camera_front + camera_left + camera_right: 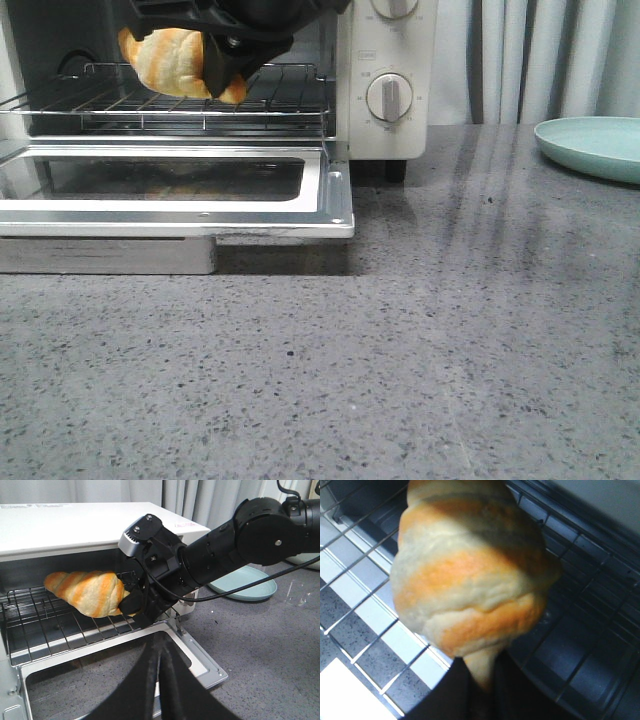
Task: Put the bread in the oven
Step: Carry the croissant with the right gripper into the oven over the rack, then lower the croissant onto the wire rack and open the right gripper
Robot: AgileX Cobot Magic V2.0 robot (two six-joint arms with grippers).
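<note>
The cream-white oven stands at the back left with its glass door folded down flat. My right gripper reaches into the oven's mouth, shut on the narrow end of the bread, a golden-brown striped roll, held just over the wire rack. The left wrist view shows the bread, the right gripper, the rack and the oven. In the right wrist view the bread fills the frame, pinched at the gripper. My left gripper is shut and empty above the door.
A pale green plate sits at the back right on the grey speckled counter, also in the left wrist view. Two dial knobs are on the oven's front panel. Grey curtains hang behind.
</note>
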